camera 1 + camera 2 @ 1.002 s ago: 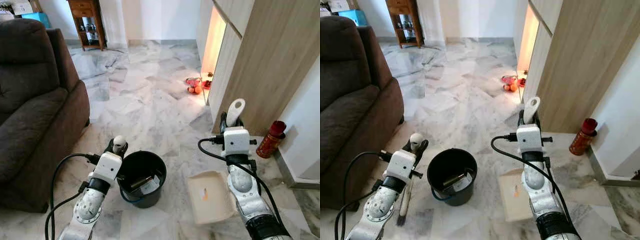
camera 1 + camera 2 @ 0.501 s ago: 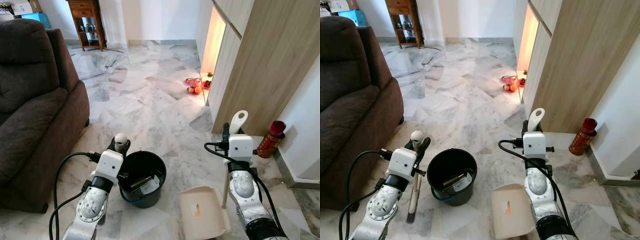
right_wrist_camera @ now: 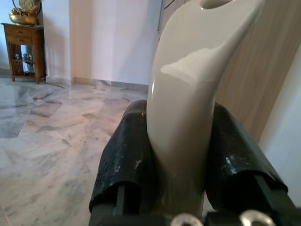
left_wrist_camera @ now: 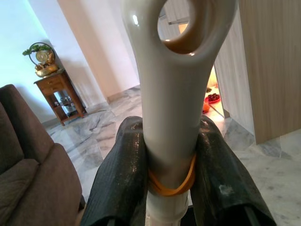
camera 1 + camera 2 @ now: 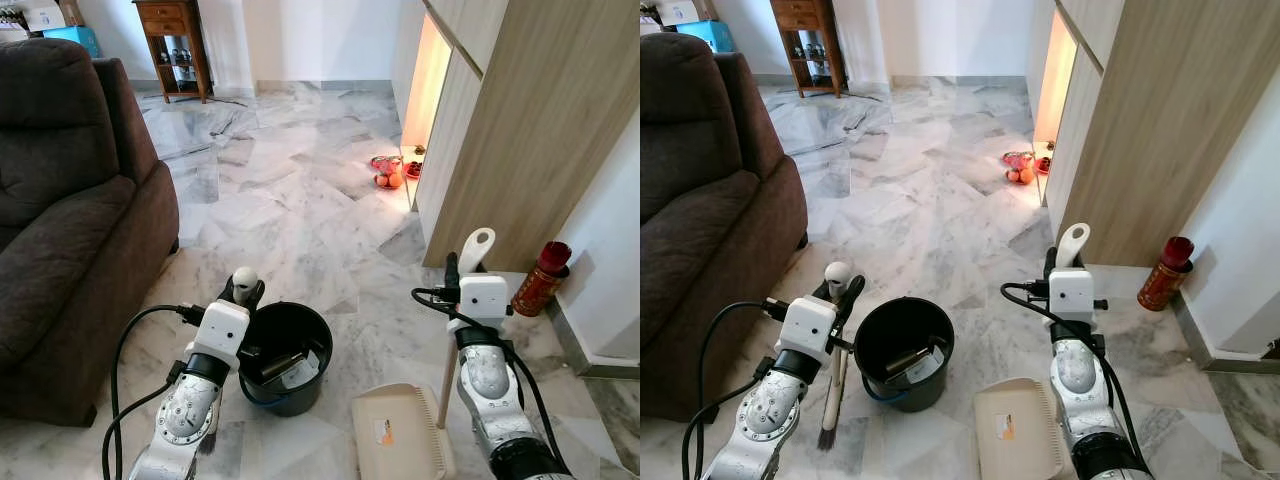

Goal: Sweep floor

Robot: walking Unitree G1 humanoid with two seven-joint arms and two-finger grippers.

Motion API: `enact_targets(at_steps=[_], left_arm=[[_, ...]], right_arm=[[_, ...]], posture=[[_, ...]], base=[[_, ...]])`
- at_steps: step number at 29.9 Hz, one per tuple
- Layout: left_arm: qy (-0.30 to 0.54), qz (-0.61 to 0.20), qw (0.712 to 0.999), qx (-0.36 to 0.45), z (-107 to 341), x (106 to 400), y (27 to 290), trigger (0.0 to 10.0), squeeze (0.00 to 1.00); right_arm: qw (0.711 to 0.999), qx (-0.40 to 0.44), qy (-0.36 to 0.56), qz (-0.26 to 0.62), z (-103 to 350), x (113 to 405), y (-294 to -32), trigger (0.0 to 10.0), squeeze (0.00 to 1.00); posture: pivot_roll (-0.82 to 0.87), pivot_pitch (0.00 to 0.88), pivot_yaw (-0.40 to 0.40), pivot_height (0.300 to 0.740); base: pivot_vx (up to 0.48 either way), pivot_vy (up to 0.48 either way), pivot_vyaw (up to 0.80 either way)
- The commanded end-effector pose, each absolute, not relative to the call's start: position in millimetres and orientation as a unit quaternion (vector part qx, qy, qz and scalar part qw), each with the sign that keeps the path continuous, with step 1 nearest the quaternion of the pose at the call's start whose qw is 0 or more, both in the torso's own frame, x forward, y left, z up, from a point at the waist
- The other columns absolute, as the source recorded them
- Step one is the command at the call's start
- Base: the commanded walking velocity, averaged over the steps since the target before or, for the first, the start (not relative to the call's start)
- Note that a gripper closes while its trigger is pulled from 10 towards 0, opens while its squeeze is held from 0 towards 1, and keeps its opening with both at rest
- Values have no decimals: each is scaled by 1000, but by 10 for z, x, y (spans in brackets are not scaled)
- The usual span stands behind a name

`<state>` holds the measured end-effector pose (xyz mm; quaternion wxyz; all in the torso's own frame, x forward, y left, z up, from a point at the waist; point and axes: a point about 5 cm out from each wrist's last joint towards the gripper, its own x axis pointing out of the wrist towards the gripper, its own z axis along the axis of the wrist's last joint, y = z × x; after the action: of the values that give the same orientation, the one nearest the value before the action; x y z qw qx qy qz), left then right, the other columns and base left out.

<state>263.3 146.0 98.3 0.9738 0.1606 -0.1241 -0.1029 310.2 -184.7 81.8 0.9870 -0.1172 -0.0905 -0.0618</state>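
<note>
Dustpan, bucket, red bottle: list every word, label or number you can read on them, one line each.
Dustpan: a small sticker with an orange mark; its print is too small to read.
Black bucket: no text can be made out on it or on the items inside.
Red bottle: patterned, but nothing is legible.
So there is no readable text.

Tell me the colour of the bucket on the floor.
Black: the bucket shows best in the right eye view.

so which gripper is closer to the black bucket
Left. The left gripper, shut on the brush handle, sits right beside the black bucket rim. The right gripper, shut on the dustpan handle, stands well off to the bucket's right.
</note>
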Motion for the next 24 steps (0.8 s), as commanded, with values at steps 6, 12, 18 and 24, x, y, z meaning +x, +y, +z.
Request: enact_targets(at_steps=[6, 12, 18, 24], left_arm=[[-146, -98, 971, 163, 1101, 2672, 1470, 10000, 0], [-147, -99, 971, 162, 1106, 2681, 1454, 10000, 0], [-147, -99, 971, 161, 1102, 2686, 1438, 10000, 0], [-147, -97, 971, 161, 1101, 2688, 1441, 10000, 0]], right_arm=[[985, -113, -121, -49, 948, 3179, -1783, 10000, 0], [985, -116, -121, -47, 955, 3186, -1784, 10000, 0], [985, -117, -120, -46, 957, 3192, -1786, 10000, 0], [985, -117, -119, -45, 951, 3194, -1774, 10000, 0]], posture=[[142, 0, 22, 740], [135, 0, 20, 740], [133, 0, 16, 740], [134, 0, 13, 740]], base=[[-246, 0, 0], [-270, 0, 0], [-274, 0, 0], [-272, 0, 0]])
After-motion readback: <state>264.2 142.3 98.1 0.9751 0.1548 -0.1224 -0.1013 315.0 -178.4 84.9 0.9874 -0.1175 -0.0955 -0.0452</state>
